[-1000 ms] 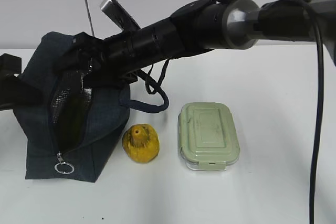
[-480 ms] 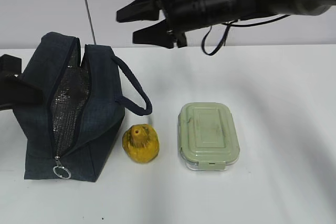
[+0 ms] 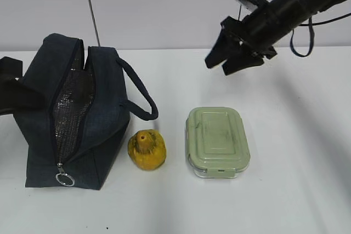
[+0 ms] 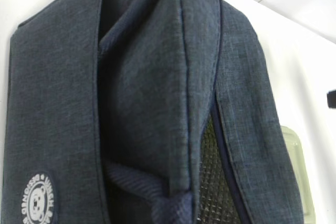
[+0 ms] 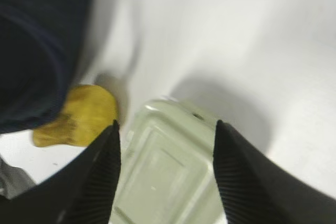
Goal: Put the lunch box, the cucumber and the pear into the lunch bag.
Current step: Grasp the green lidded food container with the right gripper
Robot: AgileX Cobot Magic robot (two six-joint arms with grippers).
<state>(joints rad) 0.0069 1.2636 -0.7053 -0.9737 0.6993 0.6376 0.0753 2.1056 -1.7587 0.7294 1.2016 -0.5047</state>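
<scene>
Retreating arm, exterior view: right gripper (image 3: 226, 64) is swinging away from the lunch bag (image 3: 104, 130) toward 3 o'clock, jaws apart and empty; cucumber is showing nowhere, probably bagged already.
Exterior view, remaining items: pear (image 3: 147, 149) is sitting at the bag's 3 o'clock, lunch box (image 3: 218, 141) beyond it.
Left wrist view: bag fabric (image 4: 142, 93) is filling the frame; left gripper's state I cannot tell.
Right wrist view: spread fingers (image 5: 100, 171) are framing the lunch box (image 5: 168, 171), likely target 2.

Right gripper (image 3: 226, 65) pulled out of lunch bag (image 3: 77, 119), swung right across table, now hanging open and empty above lunch box (image 3: 217, 141). Bag handle (image 3: 138, 94) dropped back to arch beside bag.
</scene>
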